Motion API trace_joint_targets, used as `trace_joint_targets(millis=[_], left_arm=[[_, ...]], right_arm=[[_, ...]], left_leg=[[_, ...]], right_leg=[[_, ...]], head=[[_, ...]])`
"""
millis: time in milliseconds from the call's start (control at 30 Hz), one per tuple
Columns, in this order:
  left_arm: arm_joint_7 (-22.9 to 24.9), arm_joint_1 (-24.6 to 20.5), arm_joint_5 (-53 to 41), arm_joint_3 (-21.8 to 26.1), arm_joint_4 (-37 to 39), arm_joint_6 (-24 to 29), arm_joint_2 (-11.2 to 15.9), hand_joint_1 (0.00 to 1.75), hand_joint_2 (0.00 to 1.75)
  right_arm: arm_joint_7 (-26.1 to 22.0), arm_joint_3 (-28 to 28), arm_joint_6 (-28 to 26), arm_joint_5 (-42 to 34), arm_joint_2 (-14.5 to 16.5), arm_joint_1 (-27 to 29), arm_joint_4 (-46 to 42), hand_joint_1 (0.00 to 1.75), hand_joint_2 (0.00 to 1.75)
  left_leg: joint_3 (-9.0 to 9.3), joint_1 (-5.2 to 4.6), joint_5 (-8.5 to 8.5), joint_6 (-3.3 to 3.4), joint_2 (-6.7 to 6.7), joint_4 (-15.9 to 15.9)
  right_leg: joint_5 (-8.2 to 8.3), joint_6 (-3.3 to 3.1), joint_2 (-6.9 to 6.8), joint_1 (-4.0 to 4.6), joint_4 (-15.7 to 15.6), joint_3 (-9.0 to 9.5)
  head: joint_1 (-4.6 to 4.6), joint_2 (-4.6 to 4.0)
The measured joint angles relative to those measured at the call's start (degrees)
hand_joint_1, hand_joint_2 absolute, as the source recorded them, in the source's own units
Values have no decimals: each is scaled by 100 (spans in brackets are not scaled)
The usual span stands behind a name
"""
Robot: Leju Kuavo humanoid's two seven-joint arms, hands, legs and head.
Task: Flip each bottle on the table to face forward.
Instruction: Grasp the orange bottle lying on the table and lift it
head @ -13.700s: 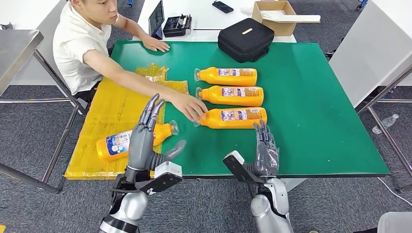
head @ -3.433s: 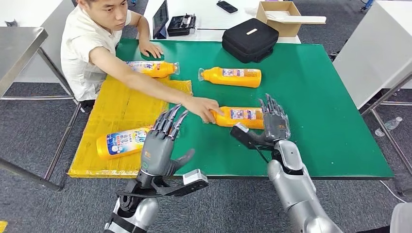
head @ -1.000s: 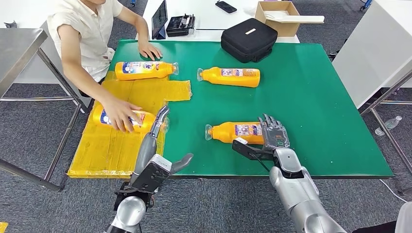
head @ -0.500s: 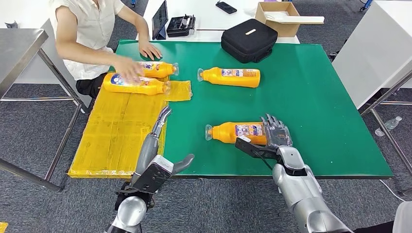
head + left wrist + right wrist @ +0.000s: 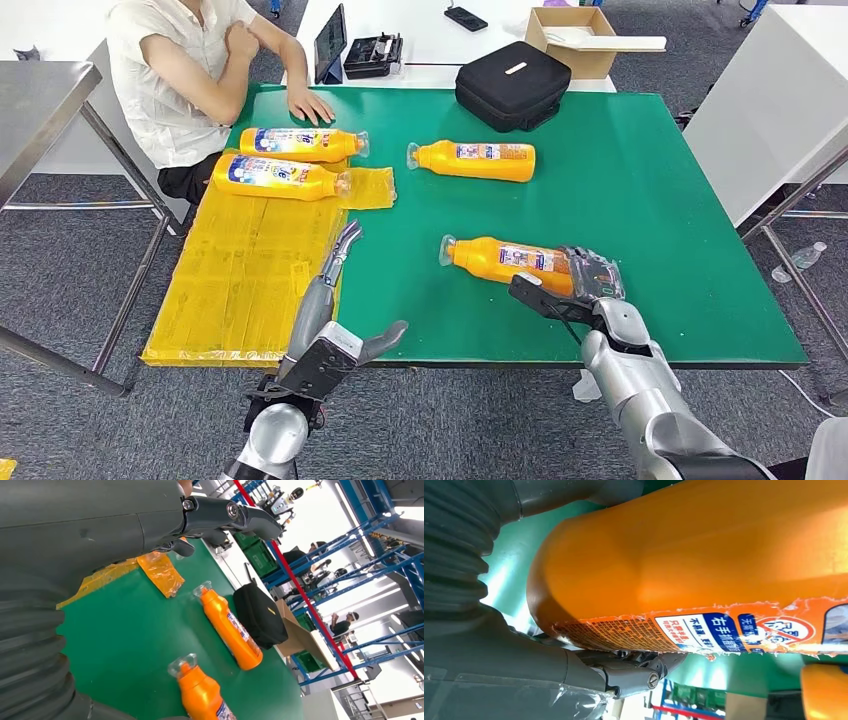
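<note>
Gripping the fat end of the near bottle [image 5: 505,262] with the right hand [image 5: 590,285], thumb on one side and fingers on the other, close to the near edge of the tabletop [image 5: 650,200]. Lying on its side there, cap pointing left and a bit away, small-print label on top.

Probably rolling it over now, so the big front label comes up. Best done by turning the wrist slowly and squeezing just hard enough, since the smooth plastic looks slippery. Laying it flat before letting go, to stop it rolling back.

Hanging over the yellow sheet [image 5: 240,270], the left hand [image 5: 325,320], fingers straight and apart, holding nothing.

Further off, lying in the middle of the tabletop, another orange bottle [image 5: 475,160], maybe needing a turn too. At the far left, lying side by side, two more bottles [image 5: 285,143] with blue labels up, seemingly done. Sitting just past them, a person [image 5: 180,70], so moving gently.
</note>
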Motion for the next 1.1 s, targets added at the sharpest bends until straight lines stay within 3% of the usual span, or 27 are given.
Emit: trace_joint_targets(millis=[200,633,767,967,1100], left_arm=[[-68,-27,93,-51,76,0,0,0,175],[-168,-51,302,-74,167,62,0,0,175],[-82,-37,1123,-40,156,47,0,0,175],[549,-54,3358,95,509,-606,0,0,175],[571,-63,3883,175,800,-746,-1,0,175]], right_arm=[[-172,-109,13,-132,-102,-39,216,175,175],[-1017,-521,-15,-1001,-130,72,265,175,175],[-1576,-789,288,-2115,-76,406,-111,175,175],[-1809,-907,939,-3302,16,825,-925,175,175],[-1983,-893,1204,-4007,85,1002,-1283,175,175]], left_leg=[[18,0,0,0,0,0],[27,2,-1,-1,7,0],[25,2,-2,-1,3,-1],[16,1,-8,-4,9,-2],[1,2,-1,-1,3,-2]], right_leg=[[0,0,0,0,-2,18],[0,0,8,2,-2,27],[0,0,6,2,-1,32],[1,-1,13,2,-1,19],[1,-1,8,2,2,8]], head=[[1,0],[-1,0],[1,0],[0,0],[1,0]])
